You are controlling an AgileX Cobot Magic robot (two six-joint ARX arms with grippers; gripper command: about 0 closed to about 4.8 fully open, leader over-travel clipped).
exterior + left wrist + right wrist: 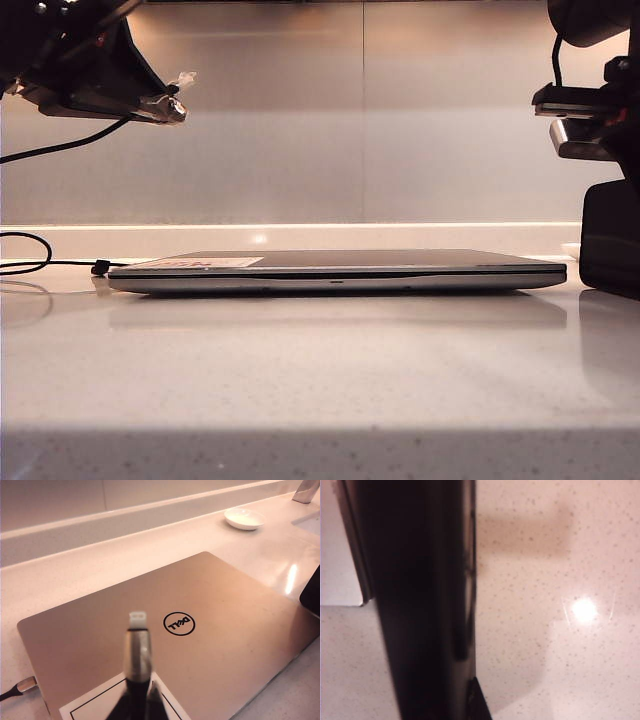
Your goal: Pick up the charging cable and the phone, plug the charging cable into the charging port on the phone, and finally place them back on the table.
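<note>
The left claw (140, 700) is clenched on the charging cable (137, 652) just behind its silvery plug, which is held raised and pointing forward over the closed laptop (200, 650), presumably so the tip is presented for insertion. The cord is seen trailing down to the surface (320, 380) at the left. The right claw (470, 700) is closed against the phone (420, 605), kept upright on its edge at the right end of the laptop; whether it is lifted clear cannot be told. Open air is left between the two claws above the laptop lid. A white dish (244, 518) lies well apart near the back strip.
</note>
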